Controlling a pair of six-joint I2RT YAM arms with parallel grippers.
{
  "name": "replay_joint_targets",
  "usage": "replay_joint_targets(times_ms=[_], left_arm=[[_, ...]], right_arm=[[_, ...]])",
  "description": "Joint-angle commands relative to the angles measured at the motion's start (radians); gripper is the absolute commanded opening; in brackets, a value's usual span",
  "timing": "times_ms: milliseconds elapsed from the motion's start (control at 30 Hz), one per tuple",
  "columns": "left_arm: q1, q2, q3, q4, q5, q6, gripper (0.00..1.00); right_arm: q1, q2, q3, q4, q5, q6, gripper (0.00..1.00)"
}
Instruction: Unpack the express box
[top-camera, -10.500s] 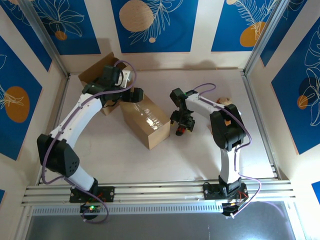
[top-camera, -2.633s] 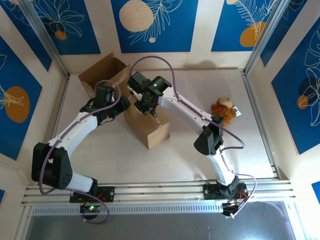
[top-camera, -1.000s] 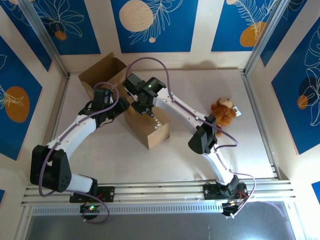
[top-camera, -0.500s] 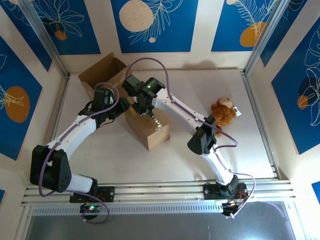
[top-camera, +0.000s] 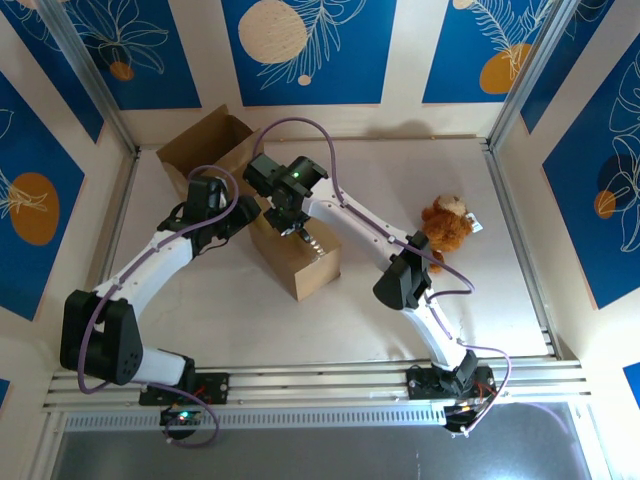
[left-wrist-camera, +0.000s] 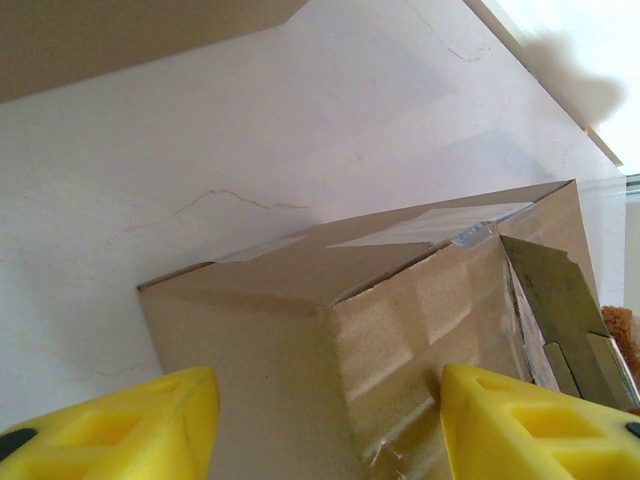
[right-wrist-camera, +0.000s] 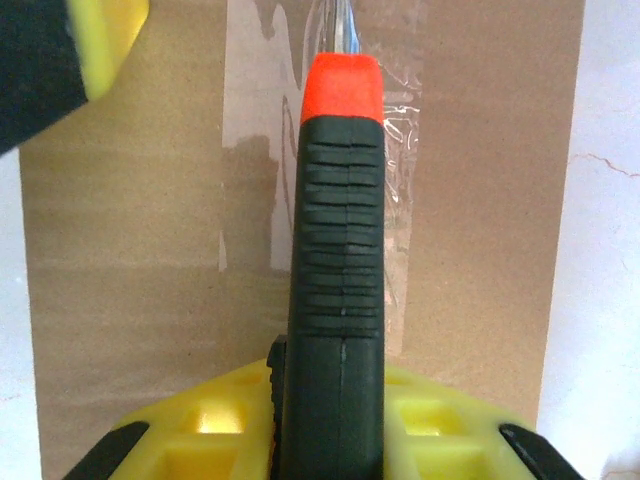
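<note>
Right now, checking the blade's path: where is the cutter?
The cutter sits in the right claw, left of centre in the top view, over the taped box.

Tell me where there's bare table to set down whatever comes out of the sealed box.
Widest free patch: bare table between the sealed box and the near rail. Also free: the back strip between the plush toy and the wall. Crowded: back left, where the left hand, right hand, cutter and open carton bunch together.

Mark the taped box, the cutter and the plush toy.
box (top-camera: 316, 274), top view, near end face.
cutter (right-wrist-camera: 335, 300), right wrist view, ribbed black handle.
plush toy (top-camera: 447, 222), top view, brown body.
</note>
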Motion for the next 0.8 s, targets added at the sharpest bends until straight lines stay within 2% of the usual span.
replay_joint_targets(times_ms=[0, 767], left_arm=[[0.017, -0.001, -0.029, -0.049, -0.011, -0.004, 0.59], [0.023, -0.006, -0.039, -0.041, -0.011, -0.009, 0.59]], right_arm=[[0.01, 0.03, 0.006, -0.148, -0.01, 0.025, 0.0], [0.021, 0.029, 0.015, -0.282, -0.077, 0.016, 0.0]])
